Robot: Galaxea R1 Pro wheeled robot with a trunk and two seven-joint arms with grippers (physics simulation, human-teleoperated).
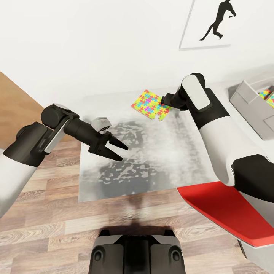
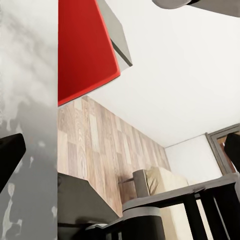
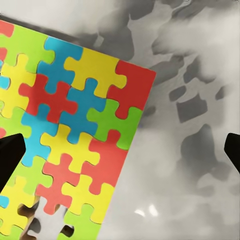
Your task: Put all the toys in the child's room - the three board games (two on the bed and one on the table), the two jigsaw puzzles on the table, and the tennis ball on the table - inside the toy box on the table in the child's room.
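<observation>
A colourful jigsaw puzzle (image 1: 151, 105) lies flat at the far middle of the mottled grey table (image 1: 152, 167). My right arm reaches over to it, and the wrist sits at the puzzle's right edge. In the right wrist view the puzzle (image 3: 75, 135) lies just below my right gripper (image 3: 120, 152), which is open with its dark fingertips (image 3: 10, 155) spread wide and nothing between them. My left gripper (image 1: 125, 153) hovers open over the table's left half, apart from the puzzle. The grey toy box (image 1: 247, 101) stands at the far right with a colourful piece (image 1: 267, 95) inside.
A red-topped seat (image 1: 224, 207) stands at the table's near right corner, under my right arm; it also appears as a red seat (image 2: 85, 50) in the left wrist view. Wooden floor (image 1: 45, 224) surrounds the table. A white wall with a framed silhouette picture (image 1: 213, 23) is behind it.
</observation>
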